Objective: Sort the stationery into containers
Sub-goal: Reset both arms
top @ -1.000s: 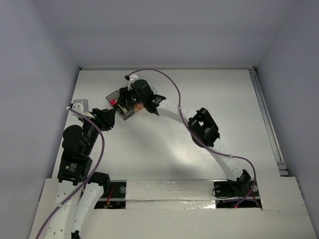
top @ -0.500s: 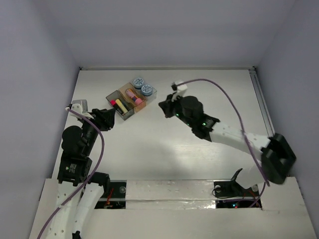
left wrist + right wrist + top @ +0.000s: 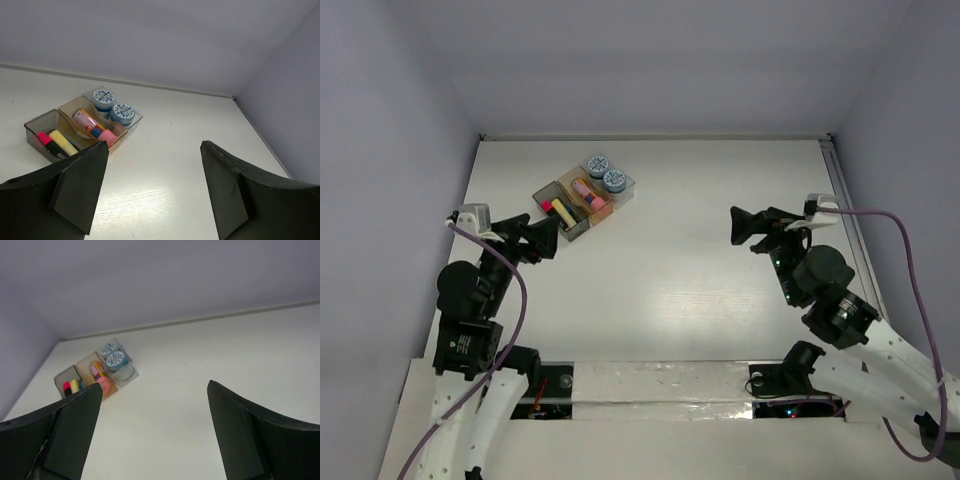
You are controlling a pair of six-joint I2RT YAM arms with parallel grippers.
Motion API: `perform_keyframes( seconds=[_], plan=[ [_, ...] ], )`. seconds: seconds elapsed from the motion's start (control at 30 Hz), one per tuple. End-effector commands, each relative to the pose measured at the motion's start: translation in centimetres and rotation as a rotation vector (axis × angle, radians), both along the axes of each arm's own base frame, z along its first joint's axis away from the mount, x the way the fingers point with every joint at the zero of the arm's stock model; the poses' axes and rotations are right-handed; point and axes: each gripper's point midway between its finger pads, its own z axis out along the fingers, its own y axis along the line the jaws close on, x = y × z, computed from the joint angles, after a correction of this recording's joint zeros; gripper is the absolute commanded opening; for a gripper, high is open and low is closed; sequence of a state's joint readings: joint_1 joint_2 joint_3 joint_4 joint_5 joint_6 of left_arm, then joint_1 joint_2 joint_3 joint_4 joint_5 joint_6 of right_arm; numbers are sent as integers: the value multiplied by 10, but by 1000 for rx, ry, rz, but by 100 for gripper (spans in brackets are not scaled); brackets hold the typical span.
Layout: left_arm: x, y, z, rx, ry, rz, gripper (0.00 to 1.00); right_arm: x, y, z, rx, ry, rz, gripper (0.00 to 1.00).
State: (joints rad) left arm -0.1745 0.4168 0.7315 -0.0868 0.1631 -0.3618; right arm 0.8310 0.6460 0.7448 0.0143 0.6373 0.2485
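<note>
Tabletop (image 3: pixel 670 290): white, smooth. Containers (image 3: pixel 625 192) sit just ahead-left of the left jaws and well ahead, far left of the right jaws. Both jaws apart, holding nothing. Tape rolls (image 3: pixel 104 96) in clear bin (image 3: pixel 136 119): light, stiff, round; pinch across dia. Pink bottle (image 3: pixel 90 122) in tan bin (image 3: pixel 67 106): light, prob. slick; grip mid-body. Highlighters (image 3: pixel 62 142) in grey bin (image 3: pixel 33 131): smooth plastic; take mid-barrel. Sort looks done.

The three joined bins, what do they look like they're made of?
Smoky grey bin: seemingly translucent tinted plastic, glossy; highlighters show through its wall. Tan bin: probably the same plastic, amber-tinted, see-through. Clear bin: transparent plastic; the white table shows through it.
</note>
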Motion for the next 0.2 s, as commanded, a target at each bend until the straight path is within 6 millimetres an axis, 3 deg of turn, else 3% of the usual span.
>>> perform_keyframes(
  seconds=[0.0, 0.1, 0.17],
  plan=[
    [1, -6, 31, -21, -82, -33, 72, 3, -13, -36, -74, 89, -78, 92],
    [6, -10, 27, -19, -59, -54, 73, 5, -8, -35, -78, 73, -63, 92],
    [8, -13, 27, -32, -66, -66, 80, 6, -7, -33, -78, 78, -65, 94]
  ],
)
